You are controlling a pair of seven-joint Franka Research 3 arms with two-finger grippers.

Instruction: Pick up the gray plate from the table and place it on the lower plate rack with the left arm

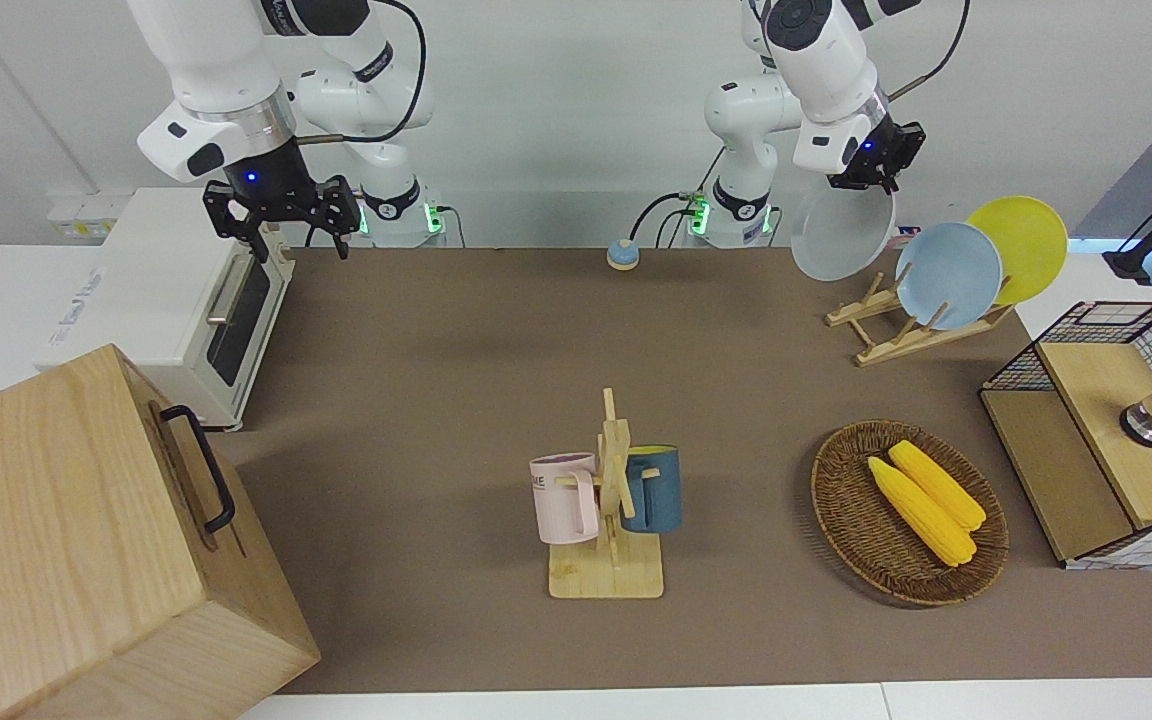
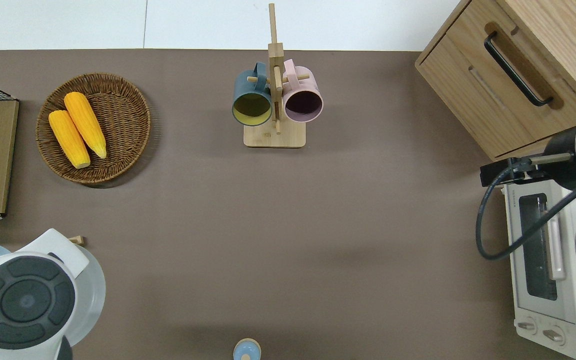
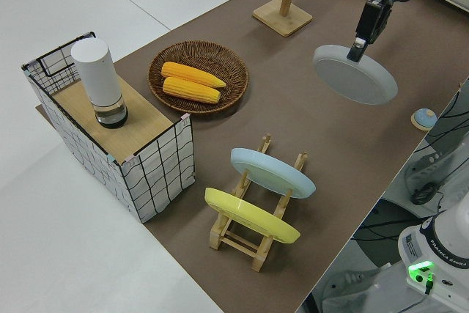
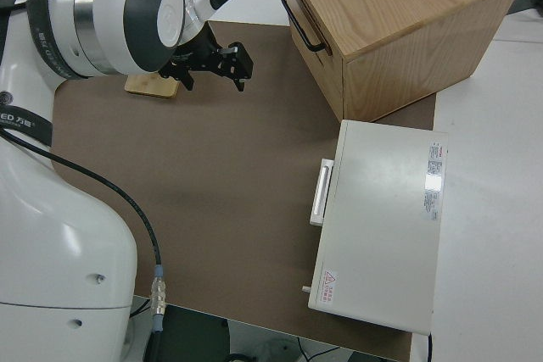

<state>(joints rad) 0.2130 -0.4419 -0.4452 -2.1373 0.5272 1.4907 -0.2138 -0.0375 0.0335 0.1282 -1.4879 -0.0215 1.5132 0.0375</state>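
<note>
My left gripper (image 1: 874, 182) is shut on the rim of the gray plate (image 1: 841, 238) and holds it tilted steeply in the air. The plate is over the table (image 1: 456, 400), by the free low end of the lower plate rack (image 1: 881, 335). In the overhead view my arm covers most of the plate (image 2: 96, 287). The left side view shows the gripper (image 3: 360, 47) gripping the plate (image 3: 357, 77) at its upper rim. The rack (image 3: 258, 236) holds a light-blue plate (image 1: 948, 275) and a yellow plate (image 1: 1021, 245) in its higher slots. My right gripper (image 1: 281, 215) is parked and open.
A mug stand (image 1: 611, 500) with a pink and a blue mug stands mid-table. A wicker basket (image 1: 841, 520) holds two corn cobs. A wire crate (image 1: 1086, 420), a wooden cabinet (image 1: 76, 540), a toaster oven (image 1: 166, 300) and a small blue knob (image 1: 622, 254) ring the table.
</note>
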